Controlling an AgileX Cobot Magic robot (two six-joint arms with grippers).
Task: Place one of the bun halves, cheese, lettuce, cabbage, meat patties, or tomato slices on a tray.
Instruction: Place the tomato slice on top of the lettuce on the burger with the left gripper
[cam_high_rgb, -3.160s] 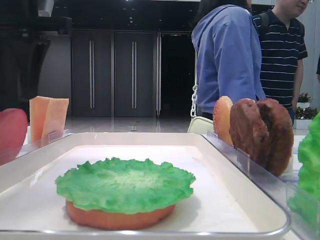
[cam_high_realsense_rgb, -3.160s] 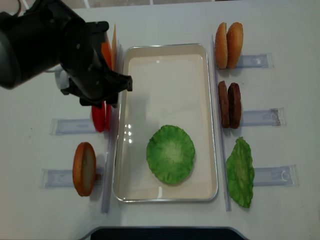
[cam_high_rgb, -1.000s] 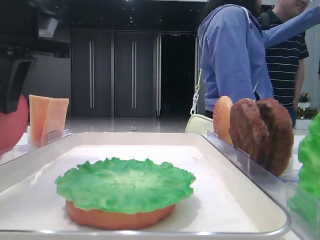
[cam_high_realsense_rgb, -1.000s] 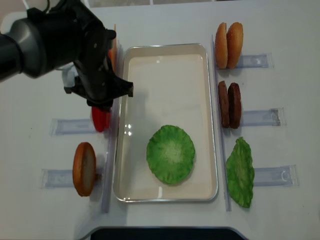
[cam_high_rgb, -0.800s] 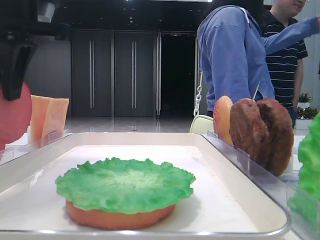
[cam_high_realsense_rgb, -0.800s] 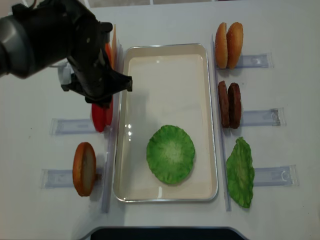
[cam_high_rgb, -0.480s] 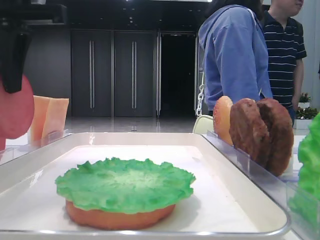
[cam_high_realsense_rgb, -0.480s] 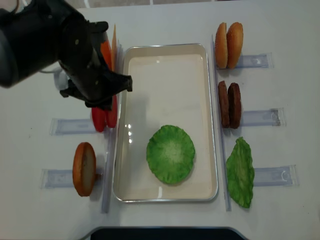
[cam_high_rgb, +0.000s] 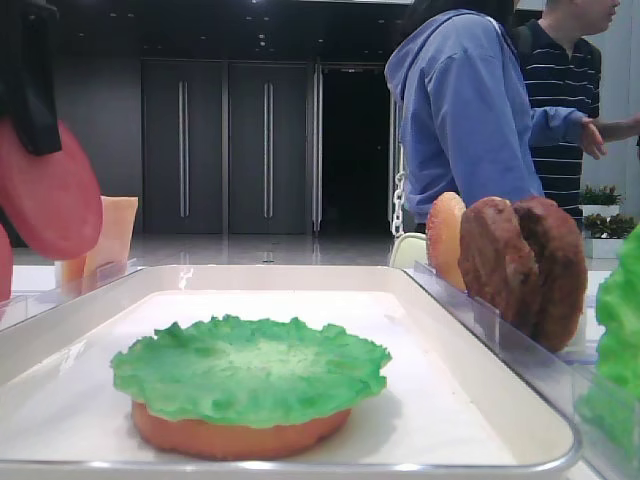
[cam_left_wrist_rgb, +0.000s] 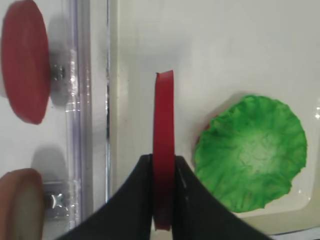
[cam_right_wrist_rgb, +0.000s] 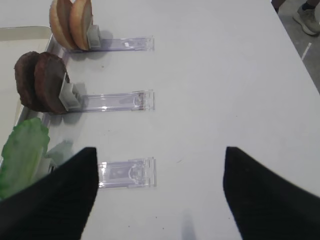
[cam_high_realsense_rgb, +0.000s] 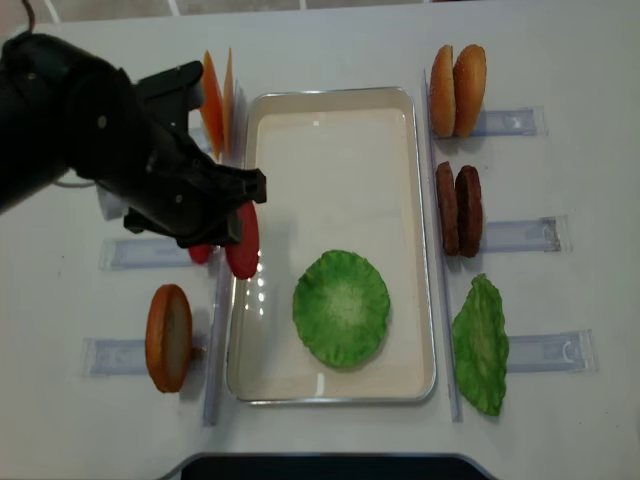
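Left pincer clamped on the edge of a tomato slice, held upright over the left rim of the tray; second tomato slice standing in its holder outside that rim; lettuce lying flat in the tray on a bun half; right pincer spread open above the white surface, holding nothing.
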